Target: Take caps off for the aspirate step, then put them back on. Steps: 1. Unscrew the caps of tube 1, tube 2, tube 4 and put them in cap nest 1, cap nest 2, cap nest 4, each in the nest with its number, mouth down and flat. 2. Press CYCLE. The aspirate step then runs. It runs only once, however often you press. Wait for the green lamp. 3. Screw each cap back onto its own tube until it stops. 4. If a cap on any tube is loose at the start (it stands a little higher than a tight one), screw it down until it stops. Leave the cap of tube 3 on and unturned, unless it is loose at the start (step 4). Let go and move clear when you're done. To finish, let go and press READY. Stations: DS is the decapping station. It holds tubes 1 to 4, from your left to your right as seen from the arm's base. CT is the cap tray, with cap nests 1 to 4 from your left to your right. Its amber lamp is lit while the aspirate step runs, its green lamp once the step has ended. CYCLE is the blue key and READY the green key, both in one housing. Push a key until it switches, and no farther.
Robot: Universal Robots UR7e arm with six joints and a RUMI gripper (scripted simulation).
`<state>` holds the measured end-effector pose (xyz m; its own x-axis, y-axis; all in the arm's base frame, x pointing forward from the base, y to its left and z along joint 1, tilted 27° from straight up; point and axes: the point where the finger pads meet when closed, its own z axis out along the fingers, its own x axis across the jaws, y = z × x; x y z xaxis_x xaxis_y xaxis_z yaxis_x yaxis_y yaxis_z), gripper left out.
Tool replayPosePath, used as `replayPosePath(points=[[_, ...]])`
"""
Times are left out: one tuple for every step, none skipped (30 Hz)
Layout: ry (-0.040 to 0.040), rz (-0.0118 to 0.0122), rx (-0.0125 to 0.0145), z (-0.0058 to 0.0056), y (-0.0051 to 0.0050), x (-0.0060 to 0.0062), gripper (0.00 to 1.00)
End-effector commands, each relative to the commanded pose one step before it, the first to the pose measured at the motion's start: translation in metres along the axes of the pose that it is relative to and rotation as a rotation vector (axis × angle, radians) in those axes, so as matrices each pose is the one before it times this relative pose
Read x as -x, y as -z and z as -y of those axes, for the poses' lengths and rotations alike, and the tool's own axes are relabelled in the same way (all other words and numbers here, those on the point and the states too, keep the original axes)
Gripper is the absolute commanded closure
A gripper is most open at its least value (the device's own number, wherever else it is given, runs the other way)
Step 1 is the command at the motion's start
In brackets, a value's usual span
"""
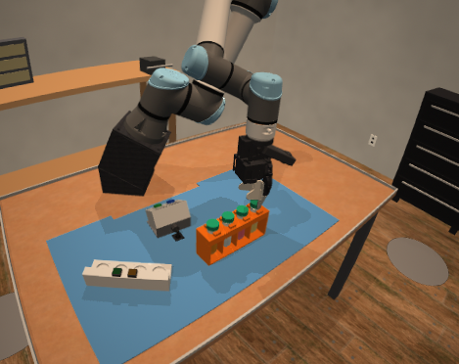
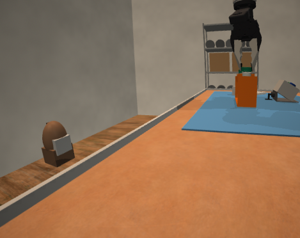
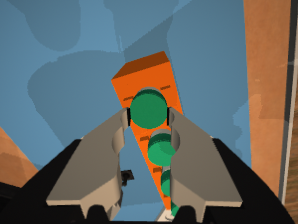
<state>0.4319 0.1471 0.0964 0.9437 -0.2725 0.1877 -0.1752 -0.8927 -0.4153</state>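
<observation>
The orange decapping station (image 1: 204,247) (image 2: 247,93) (image 3: 142,75) holds four tubes, each with a green cap. My gripper (image 1: 253,203) (image 2: 246,68) (image 3: 149,109) points down and is shut on the cap of tube 1, at the station's end; that cap sits on its tube. The caps of tube 2 (image 1: 242,210) (image 3: 161,151), tube 3 (image 1: 227,216) and tube 4 (image 1: 212,225) are on their tubes. I cannot tell whether any stands higher. The white cap tray (image 1: 128,282) has empty nests; its green lamp (image 1: 116,272) and amber lamp (image 1: 132,273) look dark.
The grey key housing (image 1: 169,218) (image 2: 283,90) stands beside the station, towards the arm's base, with the green READY key (image 1: 158,205) and the blue CYCLE key (image 1: 170,202) on top. A small black bracket (image 1: 177,235) (image 3: 128,176) stands between housing and station.
</observation>
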Motion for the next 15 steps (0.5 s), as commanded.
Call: replayPosePath(points=[[-0.00666,-0.00153,0.00225,0.00017,0.00019,-0.00026,1.0],[0.00002,0.0,-0.00003,-0.00006,0.00004,0.0,1.0],[0.0,0.0,0.00001,0.00002,-0.00001,0.0,1.0],[0.0,0.0,0.00001,0.00001,-0.00001,0.0,1.0],[0.0,0.0,0.0,0.00001,-0.00001,0.0,1.0],[0.0,0.0,0.0,0.0,0.0,0.0,1.0],[0.0,0.0,0.0,0.0,0.0,0.0,1.0],[0.00091,-0.00002,-0.00027,-0.00002,0.00004,-0.00005,1.0],[-0.0002,-0.00003,0.00008,0.0,0.0,0.0,1.0],[-0.00003,-0.00002,0.00002,0.0,0.0,-0.00001,1.0],[0.04931,0.00006,0.00019,0.00008,-0.00007,0.00005,1.0],[0.05,0.0,0.00001,0.00002,-0.00002,0.0,1.0],[0.05,0.0,0.0,0.00001,-0.00001,0.0,1.0],[0.05,0.0,0.0,0.00001,-0.00001,0.0,1.0],[0.05001,0.00001,-0.00002,-0.00006,0.00006,0.00002,1.0]])
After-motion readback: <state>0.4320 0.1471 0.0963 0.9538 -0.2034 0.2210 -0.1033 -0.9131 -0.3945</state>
